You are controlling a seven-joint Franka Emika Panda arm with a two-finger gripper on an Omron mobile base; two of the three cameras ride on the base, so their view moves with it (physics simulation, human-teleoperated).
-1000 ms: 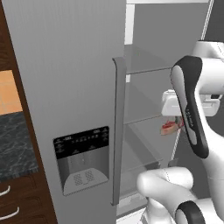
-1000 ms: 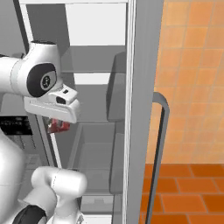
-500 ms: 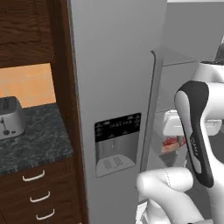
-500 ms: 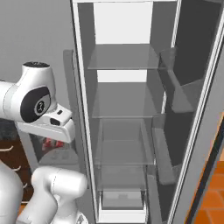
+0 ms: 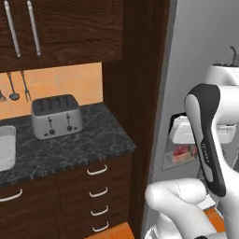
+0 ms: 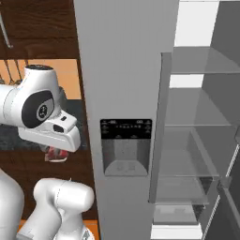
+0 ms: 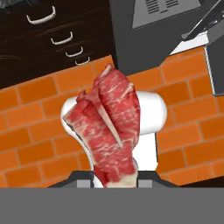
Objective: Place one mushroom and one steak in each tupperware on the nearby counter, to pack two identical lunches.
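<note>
The pincer [image 7: 116, 181] is clamped on the steak [image 7: 110, 131], so carry it slowly to the bench [image 5: 70, 149] at the left without letting it slip.

Dark wood wall cabinets [image 5: 60, 28] hang up top, long silver bar handles catching the light. Below them, an orange tiled backsplash [image 5: 60, 81] with utensils [image 5: 14, 86] dangling on it. A silver four-slot toaster [image 5: 56, 116] sits against that wall. A tall dark wood panel [image 5: 135, 93] divides this run from the grey fridge [image 6: 124, 70], whose dispenser panel [image 6: 125, 146] is set in the closed door. Its other door stands open, showing bare glass shelves [image 6: 197, 126]. Underfoot, orange brick floor [image 7: 35, 105].
</note>
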